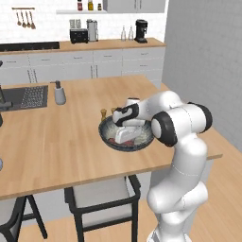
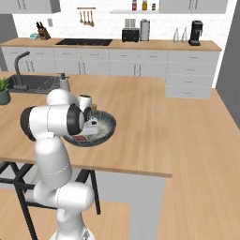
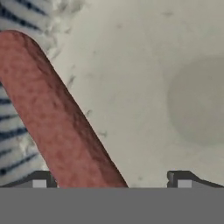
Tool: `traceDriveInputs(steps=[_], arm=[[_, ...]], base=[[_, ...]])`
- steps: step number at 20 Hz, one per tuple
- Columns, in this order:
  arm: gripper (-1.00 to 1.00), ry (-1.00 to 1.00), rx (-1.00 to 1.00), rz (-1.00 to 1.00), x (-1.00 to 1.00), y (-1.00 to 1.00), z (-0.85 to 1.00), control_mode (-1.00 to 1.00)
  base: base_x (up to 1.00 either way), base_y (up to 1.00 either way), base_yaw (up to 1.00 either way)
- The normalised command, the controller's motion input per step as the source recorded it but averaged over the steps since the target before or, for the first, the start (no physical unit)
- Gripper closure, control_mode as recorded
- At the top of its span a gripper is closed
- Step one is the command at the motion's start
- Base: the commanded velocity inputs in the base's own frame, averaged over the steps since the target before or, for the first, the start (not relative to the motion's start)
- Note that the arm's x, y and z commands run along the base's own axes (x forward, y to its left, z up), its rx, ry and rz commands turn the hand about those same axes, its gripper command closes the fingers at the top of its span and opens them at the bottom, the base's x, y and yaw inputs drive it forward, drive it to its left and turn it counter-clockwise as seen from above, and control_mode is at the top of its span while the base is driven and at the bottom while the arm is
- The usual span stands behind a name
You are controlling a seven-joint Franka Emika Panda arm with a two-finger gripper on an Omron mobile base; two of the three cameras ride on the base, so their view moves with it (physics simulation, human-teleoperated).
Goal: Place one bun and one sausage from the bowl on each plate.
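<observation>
Reddish sausage lies close under the gripper in the hand view; base views show the bent arm lowered into the bowl, jaws spread, grasping nothing.

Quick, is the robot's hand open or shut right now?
Gripper: open, down in the bowl, holding nothing; sausage lies between its fingers.

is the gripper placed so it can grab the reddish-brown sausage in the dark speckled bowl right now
Probably yes. The open gripper sits low inside the dark speckled bowl, and the reddish-brown sausage runs up between its fingertips, nearer one tip than the other, with nothing lying over it. A slight shift to centre it may help.
</observation>
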Motion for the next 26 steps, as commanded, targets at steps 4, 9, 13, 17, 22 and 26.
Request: traceDriveInputs(steps=[4, 9, 13, 17, 22, 26], arm=[[1.00, 0.00, 0.00, 0.00, 0.00, 0.00, 0.00, -1.00], [1.00, 0.00, 0.00, 0.00, 0.00, 0.00, 0.00, -1.00], [1.00, 0.01, 0.00, 0.00, -0.05, -0.15, 0.23, -1.00], [1.00, -0.03, 0.00, -0.05, -0.28, -0.32, 0.95, -1.00], [1.00, -0.05, 0.00, -0.22, -0.58, -0.24, 0.97, -1.00], [1.00, -0.02, -0.05, -0.31, -0.53, 0.00, 0.83, -1.00]], base=[[0.00, 0.00, 0.00], [0.00, 0.00, 0.00], [0.00, 0.00, 0.00], [0.00, 0.00, 0.00], [0.00, 0.00, 0.00], [0.00, 0.00, 0.00]])
